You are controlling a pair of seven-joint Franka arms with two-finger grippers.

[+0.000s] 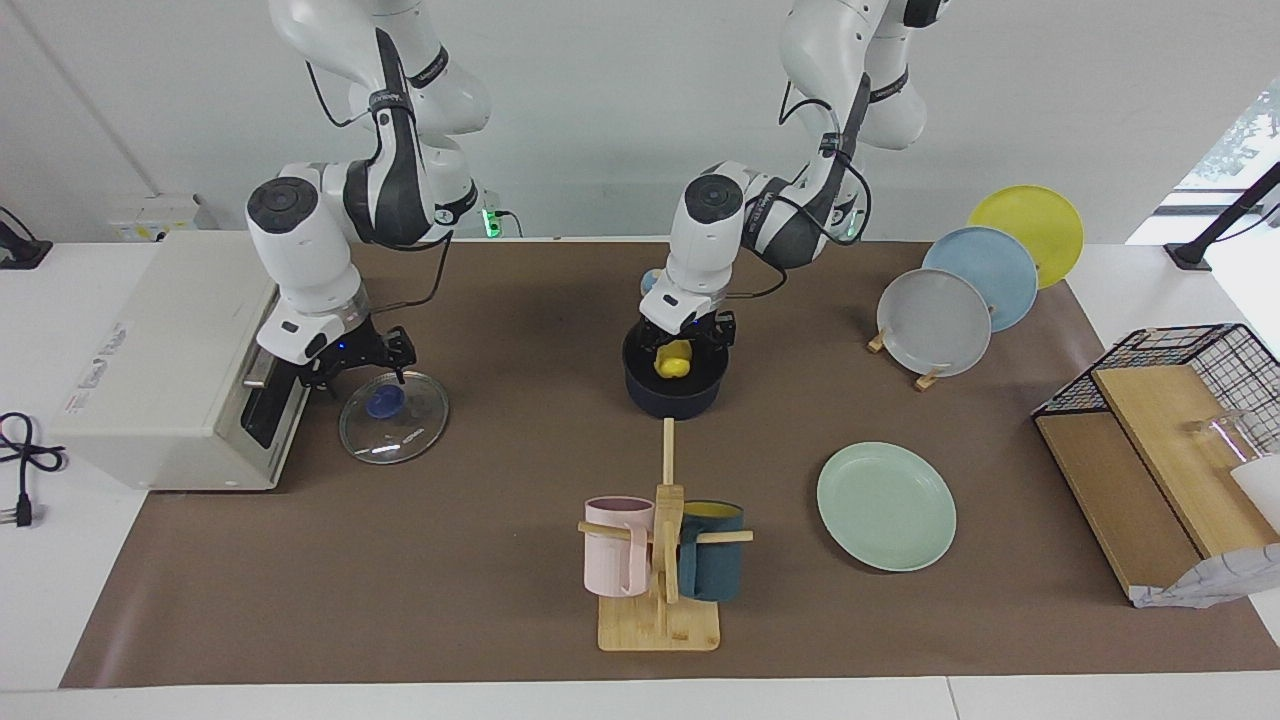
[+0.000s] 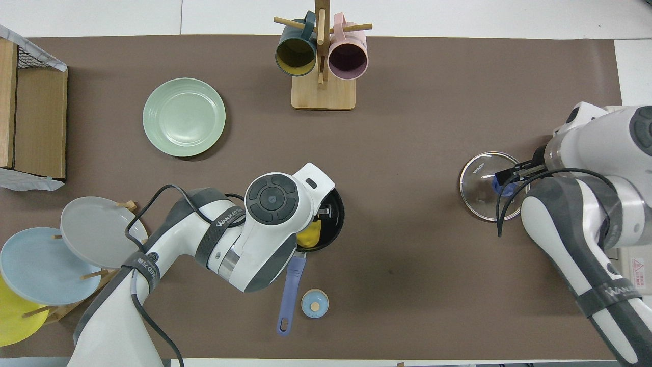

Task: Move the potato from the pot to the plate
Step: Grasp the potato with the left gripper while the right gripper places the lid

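The yellow potato [image 1: 676, 362] lies inside the dark navy pot [image 1: 672, 398] at the middle of the table. The pot's blue handle [image 2: 288, 290] points toward the robots. My left gripper [image 1: 686, 345] is lowered into the pot, open, with one finger on each side of the potato. In the overhead view the left wrist covers most of the pot, and only a piece of the potato [image 2: 308, 234] shows. The mint-green plate [image 1: 886, 506] lies bare, farther from the robots than the pot, toward the left arm's end. My right gripper [image 1: 362, 365] hangs open just over the glass lid.
The glass lid [image 1: 393, 416] with a blue knob lies flat beside a white oven [image 1: 160, 350]. A wooden mug rack [image 1: 660, 560] stands farther out than the pot. A stand of plates [image 1: 935, 320] and a wire basket [image 1: 1180, 400] are at the left arm's end. A small blue bell [image 2: 314, 304] sits by the pot's handle.
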